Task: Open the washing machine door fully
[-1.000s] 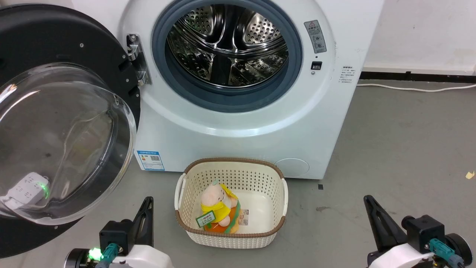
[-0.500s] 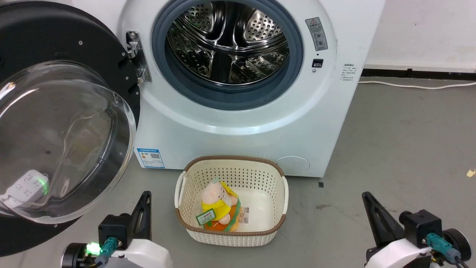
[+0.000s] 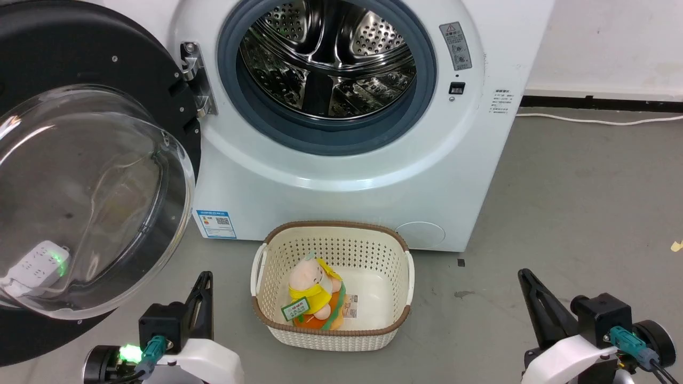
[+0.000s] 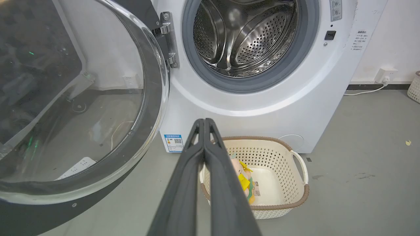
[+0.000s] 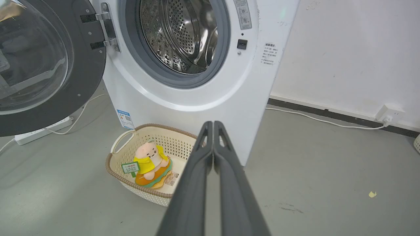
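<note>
As I checked the head view, the washing machine door stood wide on its hinge at nine o'clock of the drum, leaving the mouth of the washing machine unobstructed. I judged the task done or nearly so. The left gripper at seven o'clock and the right gripper at five o'clock both had their fingers pressed together on nothing. They sat low and apart from the door, presumably to leave its swing free. A basket holding a plush toy sat at six o'clock.

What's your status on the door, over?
Jaws shut both sides, nothing held. Door wide open, left side, drum exposed. Basket with toy before machine, apart from door.
</note>
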Available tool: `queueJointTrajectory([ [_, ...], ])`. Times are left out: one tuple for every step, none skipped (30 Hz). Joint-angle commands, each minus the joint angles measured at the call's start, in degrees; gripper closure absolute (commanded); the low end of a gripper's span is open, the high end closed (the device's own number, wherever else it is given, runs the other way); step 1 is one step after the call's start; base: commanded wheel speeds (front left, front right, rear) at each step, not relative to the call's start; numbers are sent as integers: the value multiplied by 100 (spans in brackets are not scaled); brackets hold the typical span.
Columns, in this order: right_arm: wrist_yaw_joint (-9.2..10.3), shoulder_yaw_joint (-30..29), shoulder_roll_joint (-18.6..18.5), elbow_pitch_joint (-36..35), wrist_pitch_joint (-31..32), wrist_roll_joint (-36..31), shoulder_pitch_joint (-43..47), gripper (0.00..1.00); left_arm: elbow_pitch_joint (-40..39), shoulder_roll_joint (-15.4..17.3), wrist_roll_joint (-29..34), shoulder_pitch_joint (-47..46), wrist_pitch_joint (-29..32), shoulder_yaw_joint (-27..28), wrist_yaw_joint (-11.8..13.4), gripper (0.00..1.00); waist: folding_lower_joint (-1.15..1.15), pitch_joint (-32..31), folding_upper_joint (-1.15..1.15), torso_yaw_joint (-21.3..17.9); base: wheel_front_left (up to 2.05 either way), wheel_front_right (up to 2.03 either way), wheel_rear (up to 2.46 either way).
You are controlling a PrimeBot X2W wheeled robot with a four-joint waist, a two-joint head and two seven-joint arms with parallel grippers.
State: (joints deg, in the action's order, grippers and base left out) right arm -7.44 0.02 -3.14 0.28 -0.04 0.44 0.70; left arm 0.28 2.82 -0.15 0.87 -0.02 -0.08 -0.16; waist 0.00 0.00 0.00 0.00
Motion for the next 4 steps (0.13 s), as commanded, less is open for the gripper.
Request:
queueJointTrajectory([
  [-5, -2, 26, -28, 4, -44, -70, 100, -28, 6, 15, -87, 2, 8, 16, 100, 0, 0, 0, 0, 0, 0, 0],
  [-5, -2, 26, -28, 4, -44, -70, 100, -28, 6, 15, -87, 2, 8, 16, 100, 0, 0, 0, 0, 0, 0, 0],
  [-5, -2, 26, -28, 4, -44, -70, 100, -28, 6, 15, -87, 2, 8, 16, 100, 0, 0, 0, 0, 0, 0, 0],
  [-5, -2, 26, -28, 4, -44, -70, 100, -28, 6, 15, -87, 2, 8, 16, 100, 0, 0, 0, 0, 0, 0, 0],
])
